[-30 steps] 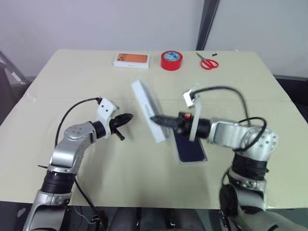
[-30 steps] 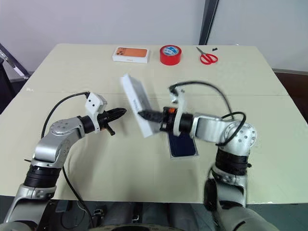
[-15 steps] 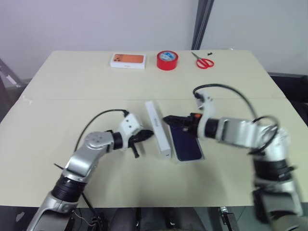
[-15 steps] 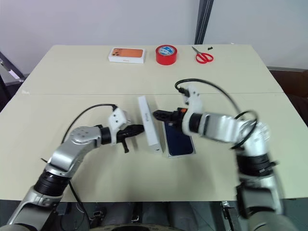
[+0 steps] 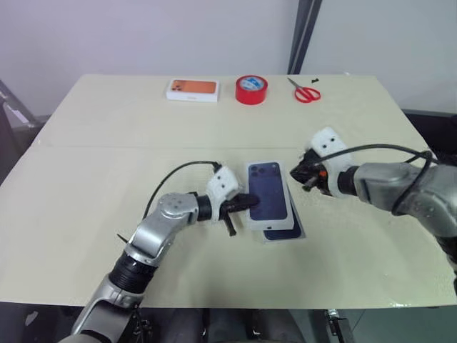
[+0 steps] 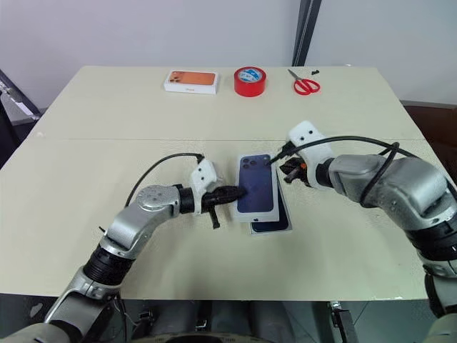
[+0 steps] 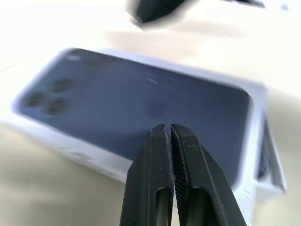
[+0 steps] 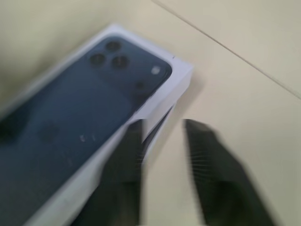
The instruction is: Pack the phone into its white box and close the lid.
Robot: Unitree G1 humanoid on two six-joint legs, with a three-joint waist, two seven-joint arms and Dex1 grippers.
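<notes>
The lid [image 5: 268, 193] lies flat, its dark phone picture facing up, on top of the white box [image 5: 300, 230]. It sits askew, shifted toward the far side. At the near end the dark phone [image 5: 280, 233] shows inside the box. My left gripper [image 5: 249, 202] is shut, its tips against the lid's left edge; its wrist view has the closed fingers [image 7: 160, 141] over the lid [image 7: 141, 103]. My right gripper [image 5: 299, 174] hovers just off the lid's far right corner. Its wrist view shows blurred fingers [image 8: 124, 155] apart with nothing between them.
Along the far edge of the table stand a white box with an orange phone picture [image 5: 192, 88], a red tape roll [image 5: 251, 89] and red scissors [image 5: 306, 92]. A seam crosses the table behind the lid.
The lid, held tilted in my right gripper a second ago and then standing on edge, now lies flat over the box. The right gripper let go and drew right; the left moved right to the lid.
</notes>
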